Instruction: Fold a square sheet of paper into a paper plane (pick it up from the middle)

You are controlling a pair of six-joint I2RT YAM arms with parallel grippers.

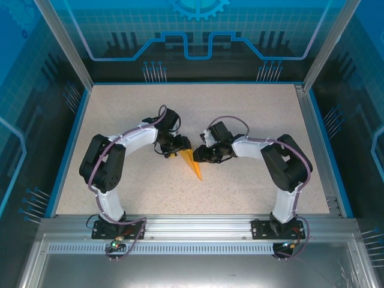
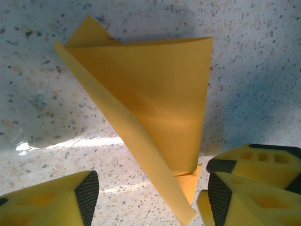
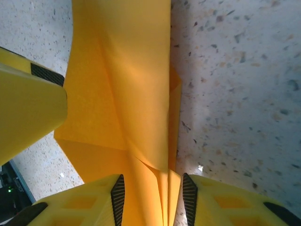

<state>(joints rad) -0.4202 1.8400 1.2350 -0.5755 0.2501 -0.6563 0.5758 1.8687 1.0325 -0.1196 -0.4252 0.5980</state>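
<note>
While our left pincer [image 2: 151, 190] is gaping around one end, the paper plane [image 1: 193, 163] is lying on the tabletop [image 1: 252, 108], already dart-shaped — our right pincer [image 3: 153, 188] is straddling its crease, clamping or not we cannot tell — so little folding is remaining, we judge.

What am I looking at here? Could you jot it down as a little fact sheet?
Setting: speckled table inside a blue-walled enclosure
Object: orange-yellow paper plane, partly folded, flaps lifting, lying mid-table
Left gripper: open, fingers astride one end of the paper
Right gripper: fingers either side of the folds, grip unclear
Arms: both bent inward, meeting at the paper
</note>
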